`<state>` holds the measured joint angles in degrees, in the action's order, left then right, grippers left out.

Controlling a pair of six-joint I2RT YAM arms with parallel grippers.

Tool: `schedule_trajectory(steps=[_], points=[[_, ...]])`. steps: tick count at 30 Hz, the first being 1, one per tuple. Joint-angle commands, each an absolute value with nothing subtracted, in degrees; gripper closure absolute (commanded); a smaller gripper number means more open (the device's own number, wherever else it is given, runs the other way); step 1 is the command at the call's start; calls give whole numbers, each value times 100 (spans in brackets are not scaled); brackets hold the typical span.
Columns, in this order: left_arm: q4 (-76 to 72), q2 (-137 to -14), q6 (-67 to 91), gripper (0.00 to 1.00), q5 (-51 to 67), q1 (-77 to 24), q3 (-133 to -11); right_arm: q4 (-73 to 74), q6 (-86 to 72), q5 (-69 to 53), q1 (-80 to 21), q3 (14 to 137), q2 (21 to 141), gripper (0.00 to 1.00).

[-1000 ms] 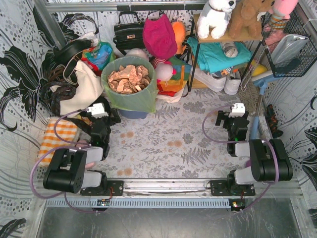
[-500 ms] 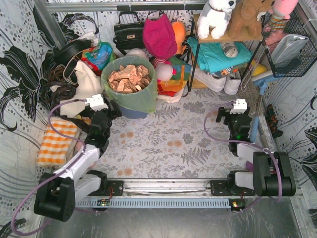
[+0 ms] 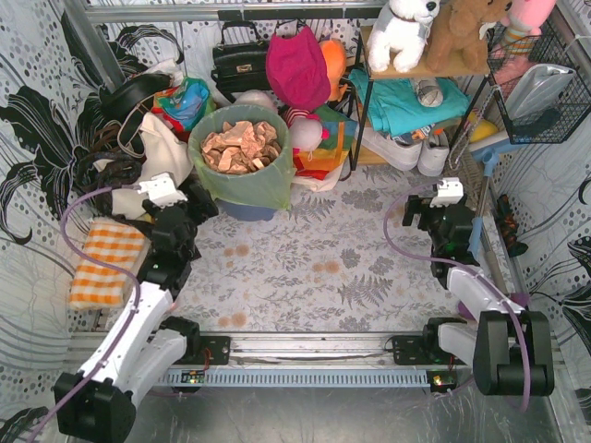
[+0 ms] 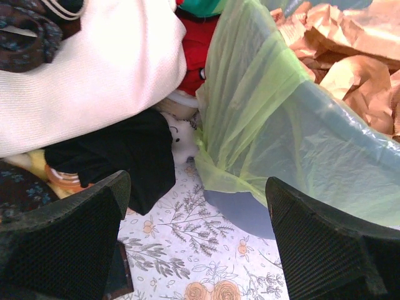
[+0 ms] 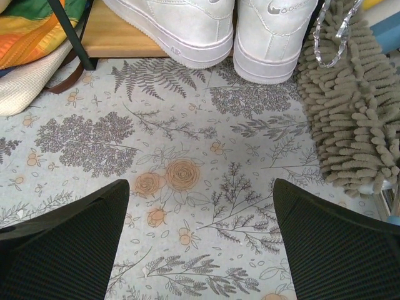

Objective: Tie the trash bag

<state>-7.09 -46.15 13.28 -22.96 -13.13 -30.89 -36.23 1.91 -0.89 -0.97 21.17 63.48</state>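
Thin lime plastic trash bag (image 4: pixel 262 119): seems light, floppy, slippery | pinch overhanging edge | left gripper (image 4: pixel 195 187), right gripper (image 5: pixel 200 187): spread, empty

Upper centre of the frame: lime-green trash bag (image 3: pixel 268 185); lines a blue-grey bin (image 3: pixel 247 212), folds over its rim, holds heaped tan scraps; just left, a cream tote (image 3: pixel 162 157); left gripper (image 3: pixel 175 205) near the bin's lower-left side, up-right of an orange checked cloth (image 3: pixel 106 263); right gripper (image 3: pixel 436 214) at right, well apart from the bag, over the floral table cover (image 3: pixel 314 268); white shoes (image 3: pixel 420 152) further up, below a shelf of plush toys (image 3: pixel 406 32).
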Motion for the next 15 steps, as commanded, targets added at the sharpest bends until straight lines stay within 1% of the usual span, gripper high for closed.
schedule_trajectory(steps=[1, 4, 8, 15], points=[[178, -4210, 1494, 2, -2882, -1336, -3489, -2702, -110, -41, -66, 2520, 6012, 3], [602, -3930, 1506, 2, -3127, -1336, -3685, -2099, -298, 17, -64, 2845, 5861, 3], [1052, -3670, 1623, 2, -3066, -1338, -4010, -1203, -617, -63, -62, 3488, 5861, 3], [1916, -4075, 1973, 2, -2826, -1340, -5224, 313, -1305, -922, -67, 5098, 6313, 3]])
